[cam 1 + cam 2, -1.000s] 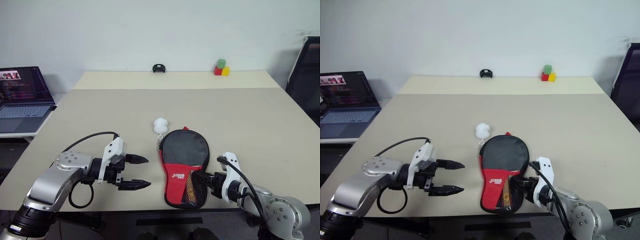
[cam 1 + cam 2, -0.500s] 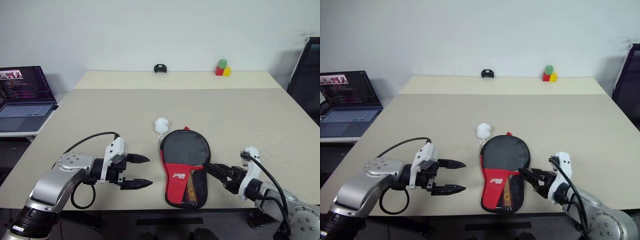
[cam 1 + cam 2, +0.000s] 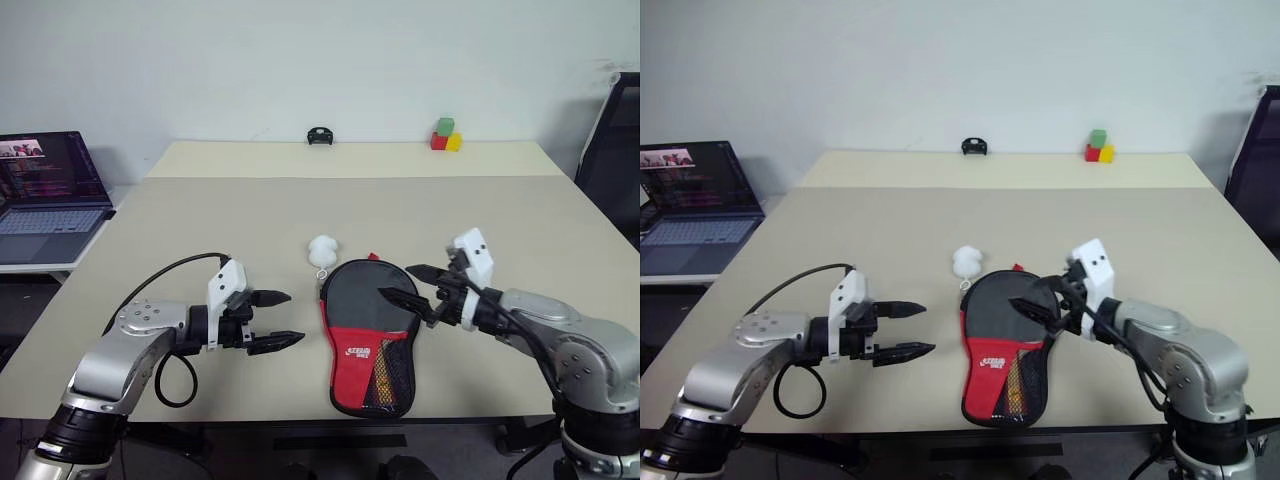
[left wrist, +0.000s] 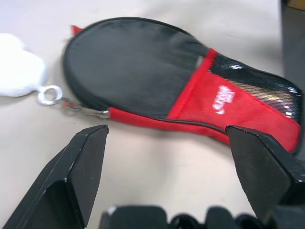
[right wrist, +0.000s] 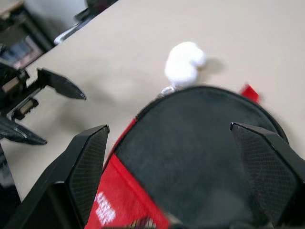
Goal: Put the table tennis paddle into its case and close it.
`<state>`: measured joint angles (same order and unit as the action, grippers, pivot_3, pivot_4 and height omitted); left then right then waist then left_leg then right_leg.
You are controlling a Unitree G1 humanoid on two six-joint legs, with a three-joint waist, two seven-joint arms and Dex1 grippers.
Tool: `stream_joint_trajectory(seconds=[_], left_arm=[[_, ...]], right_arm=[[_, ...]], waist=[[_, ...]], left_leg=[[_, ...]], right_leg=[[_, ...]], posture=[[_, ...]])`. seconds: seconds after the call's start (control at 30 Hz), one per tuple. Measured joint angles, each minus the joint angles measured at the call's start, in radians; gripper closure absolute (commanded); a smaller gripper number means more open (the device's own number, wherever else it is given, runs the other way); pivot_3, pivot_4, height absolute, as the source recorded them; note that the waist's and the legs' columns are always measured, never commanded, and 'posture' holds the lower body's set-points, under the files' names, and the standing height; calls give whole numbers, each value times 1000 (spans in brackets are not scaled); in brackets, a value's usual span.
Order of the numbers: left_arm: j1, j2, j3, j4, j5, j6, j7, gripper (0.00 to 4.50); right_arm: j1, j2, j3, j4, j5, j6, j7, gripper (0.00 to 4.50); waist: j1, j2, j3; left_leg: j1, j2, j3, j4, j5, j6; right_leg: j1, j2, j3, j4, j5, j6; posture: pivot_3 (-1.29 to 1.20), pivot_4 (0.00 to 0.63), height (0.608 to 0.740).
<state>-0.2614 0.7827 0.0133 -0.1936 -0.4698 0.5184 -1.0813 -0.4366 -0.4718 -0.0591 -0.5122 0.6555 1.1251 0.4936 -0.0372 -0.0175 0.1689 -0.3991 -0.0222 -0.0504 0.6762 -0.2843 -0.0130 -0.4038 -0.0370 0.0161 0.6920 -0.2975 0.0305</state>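
Case [image 3: 369,332] flat on table [image 3: 180,215], white fluffy charm [image 3: 321,250] clipped at top. Left gripper [image 3: 274,320] beside, right gripper [image 3: 404,285] above; both jaws spread, empty. Laptop [image 3: 45,195] far left, colored blocks [image 3: 444,136] far edge.

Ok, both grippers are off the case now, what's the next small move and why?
Probably bring the left gripper in to the case's red edge near the keyring clip. The case lies flat on the table, both grippers are open and empty, and the right gripper hovers over its round end.
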Motion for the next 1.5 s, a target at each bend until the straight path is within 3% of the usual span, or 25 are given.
stream_joint_trajectory(seconds=[0.2, 0.37, 0.53, 0.8, 1.13, 1.37, 1.5], left_arm=[[19, -11, 35, 0, -3, 7, 57, 179], [34, -16, 57, -1, -4, 16, 91, 179], [21, -26, 70, 5, -5, 18, 116, 179], [-153, -73, 48, 145, 71, 11, 218, 179], [-516, -257, -75, 576, 203, -34, 244, 89], [-768, -391, -87, 1094, 302, -205, 300, 89], [-831, -435, -89, 1290, 360, -290, 311, 89]], right_arm=[[-89, 24, 198, 210, -122, -192, 106, 26], [-104, 58, 280, 355, -204, -303, 147, 26], [-96, 67, 315, 444, -270, -355, 156, 26], [-77, 82, 317, 480, -345, -408, 152, 26], [-55, 111, 312, 484, -381, -440, 136, 8], [-53, 136, 308, 483, -398, -439, 127, 8], [-52, 144, 308, 480, -400, -437, 120, 8]], waist=[[3, 0, 0], [6, 0, 0], [7, 0, 0], [8, 0, 0], [9, -3, -2], [3, -4, -2], [3, -4, -2]], left_leg=[[0, 0, 0, 0, 0, 0], [0, 0, 0, 0, 0, 0], [0, 0, 0, 0, 0, 0], [0, -1, 0, 1, 0, 0], [0, -1, 0, 3, 0, 0], [0, -1, 1, 3, 0, -1], [0, -1, 1, 3, 0, -1]], right_leg=[[0, 0, 0, 0, 0, 0], [0, -1, 0, 0, 0, 0], [0, -1, 0, 0, 0, 0], [0, -1, 0, 2, 0, 0], [0, 0, -1, 4, 0, 0], [-1, 0, -2, 4, 0, 0], [-1, 0, -2, 4, 0, 0]], posture=[[0, 150, 740], [0, 150, 740], [0, 150, 740], [0, 150, 740], [0, 150, 740], [0, 150, 740], [0, 150, 740]])
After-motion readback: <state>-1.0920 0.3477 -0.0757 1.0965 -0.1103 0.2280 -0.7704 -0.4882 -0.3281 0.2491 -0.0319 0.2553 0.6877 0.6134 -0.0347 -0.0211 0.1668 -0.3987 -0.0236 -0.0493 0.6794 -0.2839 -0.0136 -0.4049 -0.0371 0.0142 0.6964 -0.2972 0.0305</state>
